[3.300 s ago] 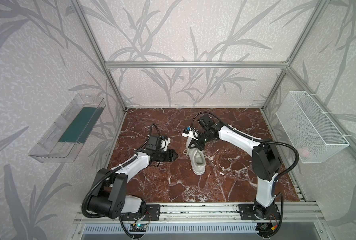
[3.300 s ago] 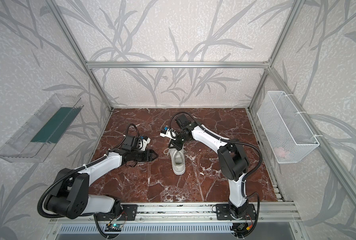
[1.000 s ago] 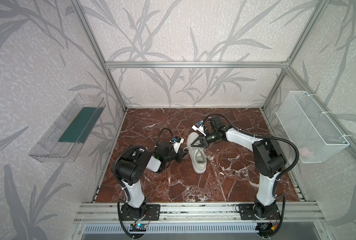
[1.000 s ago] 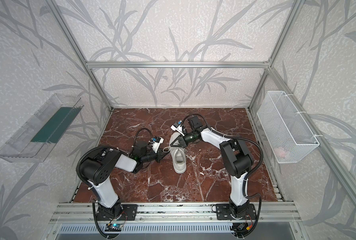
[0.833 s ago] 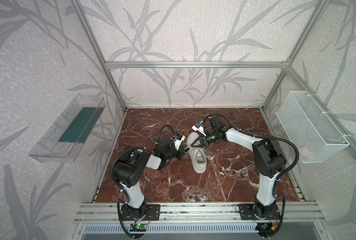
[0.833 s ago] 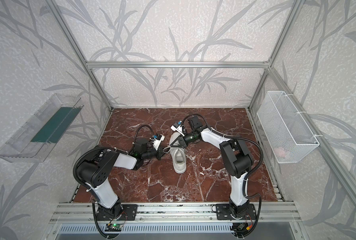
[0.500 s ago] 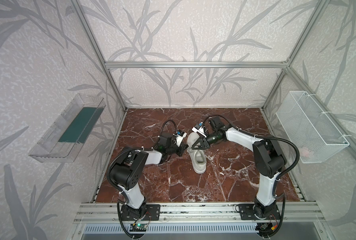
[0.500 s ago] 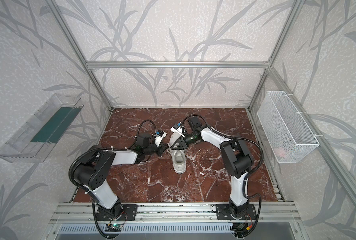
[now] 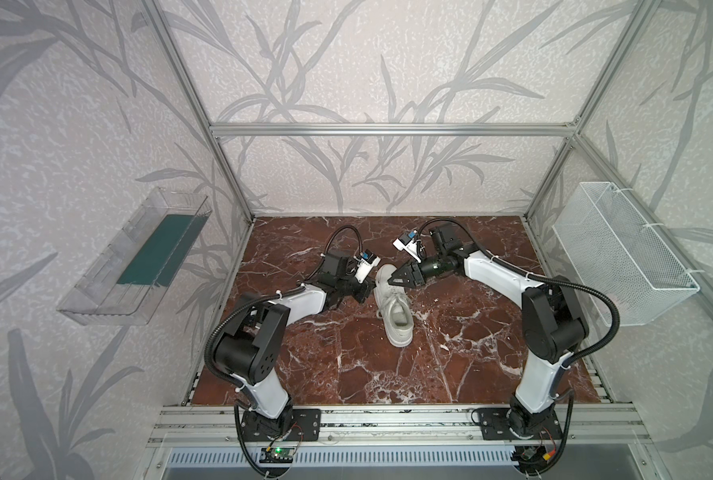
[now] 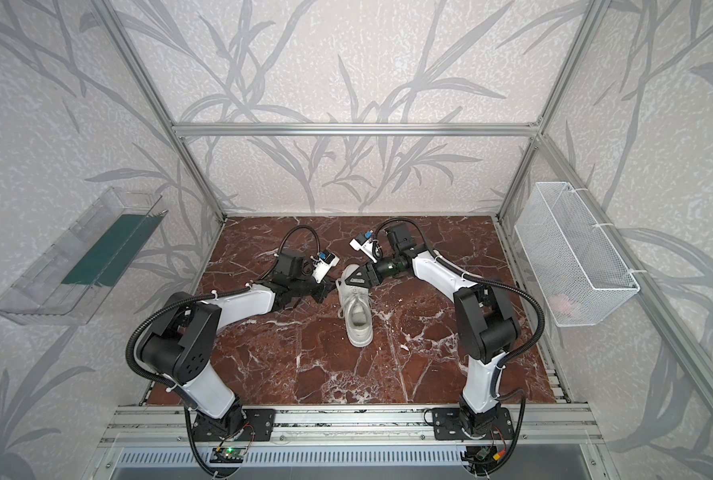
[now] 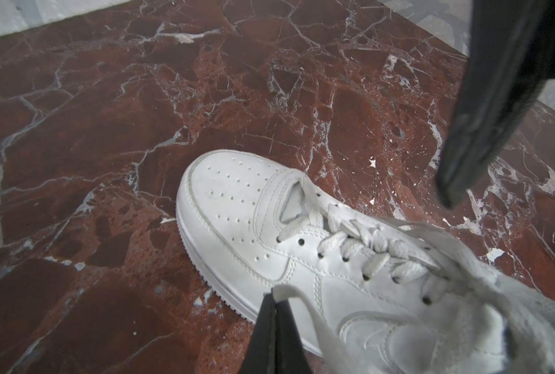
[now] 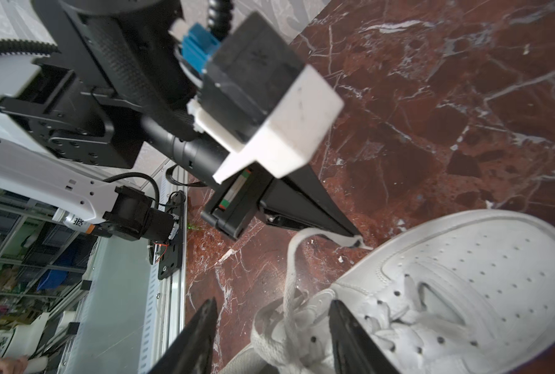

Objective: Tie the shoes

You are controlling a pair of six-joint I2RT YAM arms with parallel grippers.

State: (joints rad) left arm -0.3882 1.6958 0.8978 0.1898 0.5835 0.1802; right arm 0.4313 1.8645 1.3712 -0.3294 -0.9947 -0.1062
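A white sneaker (image 9: 394, 307) lies on the red marble surface (image 9: 346, 365) just below the middle of both top views. Its toe points toward the back wall and its heel toward the rail at the bottom edge. It rests on its sole, angled a little so the heel sits further right than the toe.

The left claw (image 9: 370, 286) reaches in from the left and stops just beside the toe end of the sneaker (image 10: 357, 309). In the left wrist view its black fingers (image 11: 274, 327) are pressed together, pinching the end of a loose flat lace (image 11: 297, 296). From there the lace runs back to the top eyelets. The right wrist view shows the same grip: the lace (image 12: 290, 259) rises from the shoe in a slack curve to the tip of the left claw (image 12: 354, 239).

The right claw (image 9: 396, 279) comes in from the right and hangs over the front part of the shoe, close to the left claw (image 10: 328, 291). Its two fingers stand clearly apart in the right wrist view, gripping nothing. The right claw (image 12: 274, 323) straddles the bunched lacing at the tongue.

A white wire basket (image 9: 621, 257) hangs on the right wall and a clear plastic tray (image 9: 138, 257) on the left wall.
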